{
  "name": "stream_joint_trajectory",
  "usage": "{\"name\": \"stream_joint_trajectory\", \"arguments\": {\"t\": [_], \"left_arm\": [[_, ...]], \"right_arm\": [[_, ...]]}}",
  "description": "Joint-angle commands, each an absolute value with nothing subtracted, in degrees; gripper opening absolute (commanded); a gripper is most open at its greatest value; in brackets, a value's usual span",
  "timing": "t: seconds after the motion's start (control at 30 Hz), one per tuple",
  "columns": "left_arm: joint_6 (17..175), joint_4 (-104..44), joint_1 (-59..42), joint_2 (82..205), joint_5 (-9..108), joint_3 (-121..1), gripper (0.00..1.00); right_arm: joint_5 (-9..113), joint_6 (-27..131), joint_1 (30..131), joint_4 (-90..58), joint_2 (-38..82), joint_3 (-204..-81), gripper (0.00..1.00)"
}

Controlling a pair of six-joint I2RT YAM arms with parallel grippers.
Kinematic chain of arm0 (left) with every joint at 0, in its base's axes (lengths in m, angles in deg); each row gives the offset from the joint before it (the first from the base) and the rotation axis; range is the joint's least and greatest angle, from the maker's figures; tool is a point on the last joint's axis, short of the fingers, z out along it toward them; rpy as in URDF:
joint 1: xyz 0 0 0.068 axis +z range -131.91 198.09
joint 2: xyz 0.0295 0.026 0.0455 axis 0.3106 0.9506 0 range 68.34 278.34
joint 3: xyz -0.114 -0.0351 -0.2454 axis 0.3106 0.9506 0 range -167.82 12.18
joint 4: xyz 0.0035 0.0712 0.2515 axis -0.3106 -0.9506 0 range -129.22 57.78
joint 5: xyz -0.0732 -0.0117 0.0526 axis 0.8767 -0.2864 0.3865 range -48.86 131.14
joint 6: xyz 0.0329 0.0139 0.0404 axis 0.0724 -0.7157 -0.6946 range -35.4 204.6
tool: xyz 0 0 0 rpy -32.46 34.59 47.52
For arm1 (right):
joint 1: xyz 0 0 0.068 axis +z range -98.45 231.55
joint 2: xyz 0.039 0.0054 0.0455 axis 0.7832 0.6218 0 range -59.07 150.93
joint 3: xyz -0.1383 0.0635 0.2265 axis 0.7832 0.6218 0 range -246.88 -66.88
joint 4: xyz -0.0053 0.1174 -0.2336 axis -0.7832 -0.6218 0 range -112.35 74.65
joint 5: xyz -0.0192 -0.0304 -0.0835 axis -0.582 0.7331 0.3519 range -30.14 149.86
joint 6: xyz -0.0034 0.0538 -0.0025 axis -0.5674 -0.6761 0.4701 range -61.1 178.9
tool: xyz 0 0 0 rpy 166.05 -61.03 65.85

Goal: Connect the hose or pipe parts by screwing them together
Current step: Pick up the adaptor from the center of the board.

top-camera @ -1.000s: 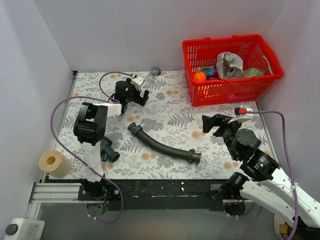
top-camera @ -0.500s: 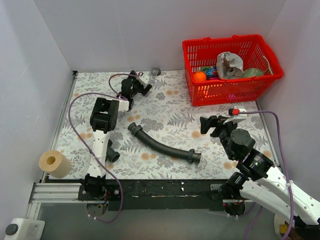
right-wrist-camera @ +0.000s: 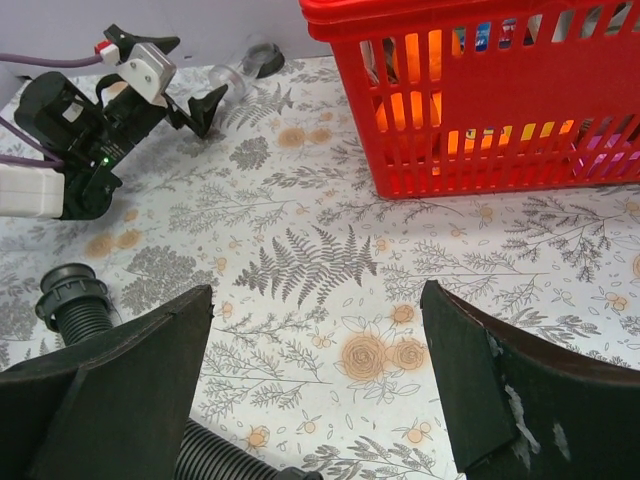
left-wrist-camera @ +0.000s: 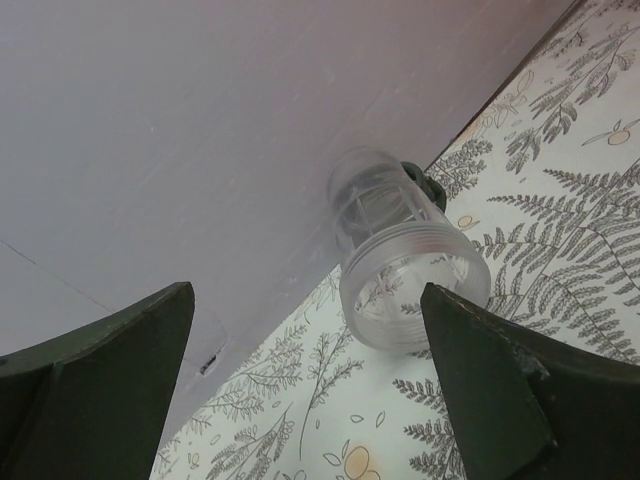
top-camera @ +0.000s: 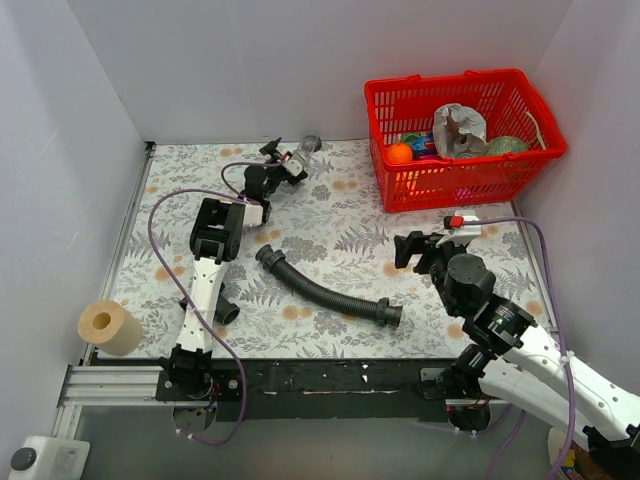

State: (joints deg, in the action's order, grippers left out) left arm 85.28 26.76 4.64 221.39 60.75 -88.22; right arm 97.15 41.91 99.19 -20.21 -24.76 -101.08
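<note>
Hose [top-camera: 325, 293] lies loose on the surface [top-camera: 340, 215] in top view, T-fitting [top-camera: 224, 309] well apart by the left arm [top-camera: 214, 235]; neither is held. Left wrist: left fingers [left-wrist-camera: 110, 390] spread wide and empty, framing a clear threaded piece [left-wrist-camera: 405, 260] at the back wall [left-wrist-camera: 200, 120], a task part by my read. Right wrist: right fingers [right-wrist-camera: 520, 400] wide and empty too, hose collar [right-wrist-camera: 72, 292] low left, so probably lining up on that end.

We see a long black ribbed flexible hose [top-camera: 320, 292] lying mid-table. A dark grey plastic T-shaped fitting [top-camera: 226, 309] sits beside the left arm, and a red plastic basket [top-camera: 500, 170] stands far right.
</note>
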Motion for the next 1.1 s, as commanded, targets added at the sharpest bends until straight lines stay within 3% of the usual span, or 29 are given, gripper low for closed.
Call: {"name": "stream_joint_trajectory", "arguments": {"t": [0.0,0.2,0.47,0.53,0.67,0.7,0.8,1.07], "left_arm": [[81.61,30.18,4.56,225.39,63.46,-90.47,0.98],[79.85,34.4,4.56,232.06,66.36,-96.88,0.98],[81.69,26.85,4.82,239.9,69.78,-112.0,0.98],[81.79,26.06,5.08,239.38,71.63,-111.14,0.93],[81.6,23.43,5.87,236.49,77.77,-106.48,0.6],[81.69,22.9,6.14,235.86,78.74,-105.69,0.42],[81.87,25.07,6.14,234.63,79.9,-102.88,0.12],[84.24,38.35,6.14,233.4,75.51,-97.96,0.0]], "right_arm": [[97.56,42.47,98.84,-16.41,-23.21,-100.81,0.91],[96.86,42.2,98.31,-13.95,-22.25,-99.58,0.84],[96.59,41.24,97.52,-13.06,-22.07,-98.96,0.71],[96.42,41.24,97.43,-13.15,-21.63,-99.05,0.68],[95.72,40.97,97.0,-13.15,-20.93,-99.4,0.63],[95.45,40.88,96.91,-13.07,-20.75,-99.4,0.61],[94.84,40.18,96.73,-13.15,-20.83,-99.49,0.56],[94.05,39.04,96.64,-13.77,-22.68,-99.93,0.45]]}}
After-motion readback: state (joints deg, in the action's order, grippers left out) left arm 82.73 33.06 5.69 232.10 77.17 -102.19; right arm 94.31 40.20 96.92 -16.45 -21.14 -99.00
